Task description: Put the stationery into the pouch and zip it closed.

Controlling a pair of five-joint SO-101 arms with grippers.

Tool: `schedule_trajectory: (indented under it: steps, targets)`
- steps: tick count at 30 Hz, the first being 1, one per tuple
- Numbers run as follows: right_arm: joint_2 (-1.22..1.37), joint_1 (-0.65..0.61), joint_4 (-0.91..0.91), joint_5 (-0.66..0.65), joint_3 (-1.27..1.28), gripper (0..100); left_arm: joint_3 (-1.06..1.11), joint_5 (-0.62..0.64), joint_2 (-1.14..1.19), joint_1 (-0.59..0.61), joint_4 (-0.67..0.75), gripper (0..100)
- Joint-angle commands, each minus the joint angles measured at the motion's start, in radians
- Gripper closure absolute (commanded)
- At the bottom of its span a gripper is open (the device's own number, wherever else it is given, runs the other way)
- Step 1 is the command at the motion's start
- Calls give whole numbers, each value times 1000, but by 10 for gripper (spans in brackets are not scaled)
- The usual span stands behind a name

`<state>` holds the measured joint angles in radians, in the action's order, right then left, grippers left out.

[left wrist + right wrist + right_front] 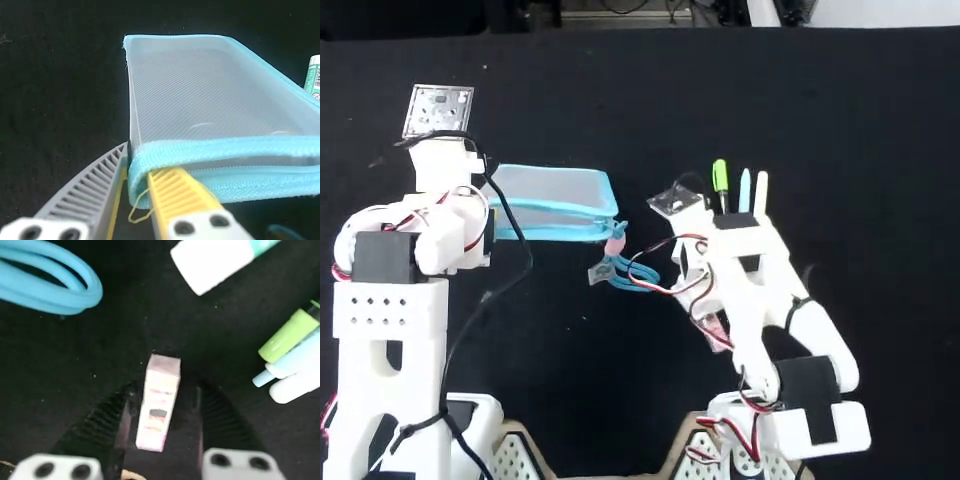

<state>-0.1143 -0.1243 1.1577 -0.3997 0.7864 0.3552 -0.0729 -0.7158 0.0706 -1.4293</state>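
Pickup step: your left gripper [140, 160] clamps the clear blue-edged pouch [200, 90], right gripper [162, 390] gapes around the pink boxed eraser [159, 410]. Probably squeeze next.

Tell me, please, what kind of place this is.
Probably a robotics test bench: a black-covered table, a left arm and a right arm mounted side by side, and a mesh pouch.
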Motion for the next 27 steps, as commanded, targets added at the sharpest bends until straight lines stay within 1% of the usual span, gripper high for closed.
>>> schedule_trajectory:
  steps: [1, 7, 9, 11, 12, 13, 17, 22, 25, 27]
  targets:
    - [39, -11, 3, -12, -85, 854, -12, 2, -17, 8, 5, 970]
    - [186, -6, 6, -6, -174, 869, -12, 2, -17, 8, 3, 970]
    - [197, -3, 23, -6, -183, 910, -12, 2, -17, 8, 3, 970]
    - [179, -3, 46, -6, -179, 995, -12, 2, -17, 8, 3, 970]
    - [159, -3, 66, -6, -177, 978, -12, 2, -17, 8, 3, 970]
    - [133, -3, 91, -6, -177, 987, -12, 2, -17, 8, 3, 970]
    - [-47, -11, 207, -6, -185, 988, -12, 2, -17, 8, 3, 970]
    - [-386, -14, 382, -6, -280, 988, -12, 2, -17, 8, 3, 970]
    - [-602, -78, 450, -3, -371, 988, -12, 2, -17, 7, 3, 970]
    - [-736, -169, 437, 48, -414, 988, -12, 2, -17, 4, 3, 970]
